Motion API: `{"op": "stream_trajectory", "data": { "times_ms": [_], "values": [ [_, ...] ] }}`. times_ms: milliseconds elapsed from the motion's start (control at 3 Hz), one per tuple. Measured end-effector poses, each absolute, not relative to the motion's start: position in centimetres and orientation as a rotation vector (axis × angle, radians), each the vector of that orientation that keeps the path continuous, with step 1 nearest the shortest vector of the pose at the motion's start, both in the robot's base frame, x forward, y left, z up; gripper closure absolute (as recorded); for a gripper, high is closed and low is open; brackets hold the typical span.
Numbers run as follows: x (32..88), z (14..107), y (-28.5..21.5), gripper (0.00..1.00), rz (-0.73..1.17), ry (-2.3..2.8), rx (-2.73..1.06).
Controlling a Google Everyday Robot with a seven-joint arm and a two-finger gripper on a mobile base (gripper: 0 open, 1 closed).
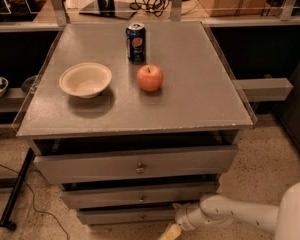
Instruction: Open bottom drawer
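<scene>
White arm (240,215) reaches in low from the right, nearly level, its wrist beside the bottom drawer (115,217), lowest in the grey cabinet (190,109). Its gripper (169,232) droops floorward just before that drawer's right end; open or closed, I cannot tell.

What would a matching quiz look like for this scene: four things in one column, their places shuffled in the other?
Things:
1. bowl
2. soda can
3. apple
4. gripper

Places:
A. low near the floor, by the right end of the bottom drawer
B. towards the back of the tabletop
C. left part of the tabletop
D. just in front of the can, mid-tabletop

Pairs: 1-C, 2-B, 3-D, 4-A
</scene>
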State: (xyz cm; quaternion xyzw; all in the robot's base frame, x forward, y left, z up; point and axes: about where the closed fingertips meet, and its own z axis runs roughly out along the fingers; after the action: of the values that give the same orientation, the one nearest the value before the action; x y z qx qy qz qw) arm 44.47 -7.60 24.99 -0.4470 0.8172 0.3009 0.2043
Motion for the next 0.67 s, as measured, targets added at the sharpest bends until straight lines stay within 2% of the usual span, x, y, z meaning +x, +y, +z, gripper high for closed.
{"op": "stream_trajectory", "data": {
  "times_ms": [333, 667],
  "values": [
    [45.4, 26.2, -7.8, 0.00, 0.824, 2.243, -1.211],
    [47.1, 23.5, -6.4, 0.00, 0.873, 2.257, -1.200]
  ]
}}
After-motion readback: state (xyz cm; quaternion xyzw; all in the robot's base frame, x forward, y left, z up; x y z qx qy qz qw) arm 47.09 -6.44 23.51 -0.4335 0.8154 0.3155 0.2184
